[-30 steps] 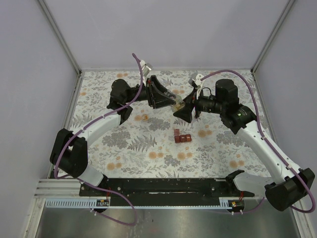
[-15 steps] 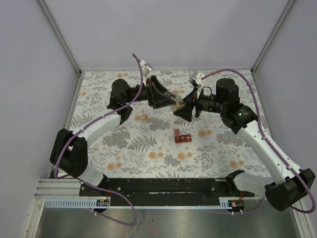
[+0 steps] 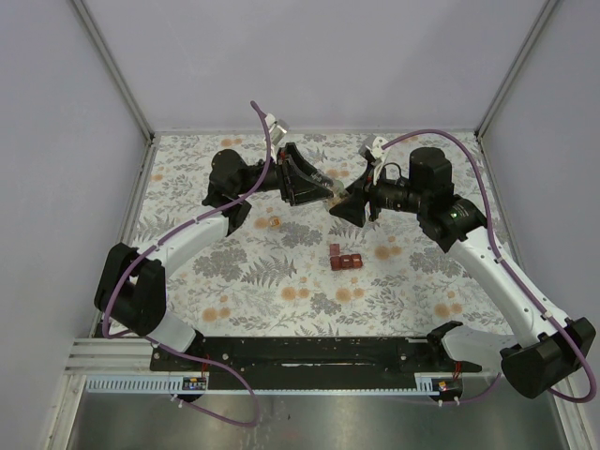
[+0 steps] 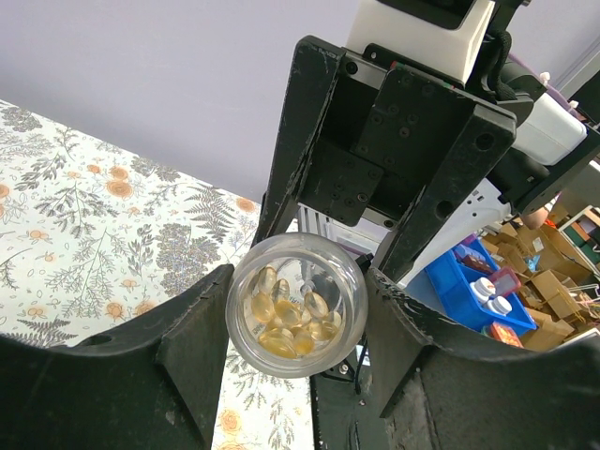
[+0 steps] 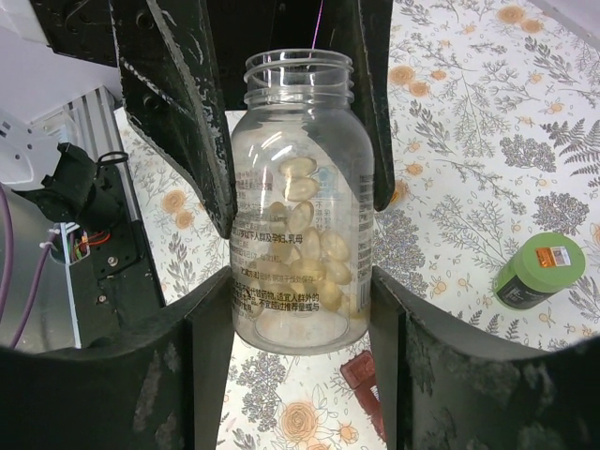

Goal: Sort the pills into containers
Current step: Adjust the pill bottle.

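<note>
My left claw (image 4: 296, 314) and right claw (image 5: 302, 305) both pinch the clear bottle (image 5: 302, 187); keep its mouth up so no pills (image 4: 286, 319) spill.

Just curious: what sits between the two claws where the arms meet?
A clear bottle holding pale yellow pills, shown plainly in both wrist views.
</note>
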You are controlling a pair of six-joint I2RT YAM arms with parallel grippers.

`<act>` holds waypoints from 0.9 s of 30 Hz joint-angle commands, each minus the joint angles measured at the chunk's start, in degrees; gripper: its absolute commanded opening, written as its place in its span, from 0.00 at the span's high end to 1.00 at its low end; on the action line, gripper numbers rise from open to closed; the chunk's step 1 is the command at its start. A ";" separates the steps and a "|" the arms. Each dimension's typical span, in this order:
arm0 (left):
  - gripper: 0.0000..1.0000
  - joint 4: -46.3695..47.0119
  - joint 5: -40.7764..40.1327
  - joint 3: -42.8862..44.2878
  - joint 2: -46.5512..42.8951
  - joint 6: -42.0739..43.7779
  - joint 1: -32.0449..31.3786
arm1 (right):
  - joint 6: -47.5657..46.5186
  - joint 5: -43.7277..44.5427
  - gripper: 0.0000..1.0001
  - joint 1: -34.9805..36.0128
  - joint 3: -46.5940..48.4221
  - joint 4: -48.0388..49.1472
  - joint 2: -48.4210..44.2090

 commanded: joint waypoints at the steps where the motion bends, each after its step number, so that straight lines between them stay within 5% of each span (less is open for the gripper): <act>1: 1.00 1.55 -0.89 -0.65 -1.97 1.83 -0.49 | 0.80 -0.62 0.57 -0.07 2.15 2.72 0.06; 4: 0.98 0.06 -0.36 0.14 -1.88 2.97 -0.49 | 0.54 -0.53 0.71 -0.07 2.15 2.55 -0.29; 9: 0.58 -3.37 0.08 1.28 -2.05 5.16 -0.41 | 0.10 -0.79 0.95 -0.15 1.71 2.37 -0.65; 18: 0.04 -7.41 -0.54 1.99 -2.23 7.80 -0.41 | -0.51 -1.93 1.00 -0.15 1.71 1.58 -1.44; 27: 0.01 -7.94 -0.01 1.81 -3.19 9.12 1.08 | -0.95 -0.44 1.00 -0.68 1.36 0.79 -2.23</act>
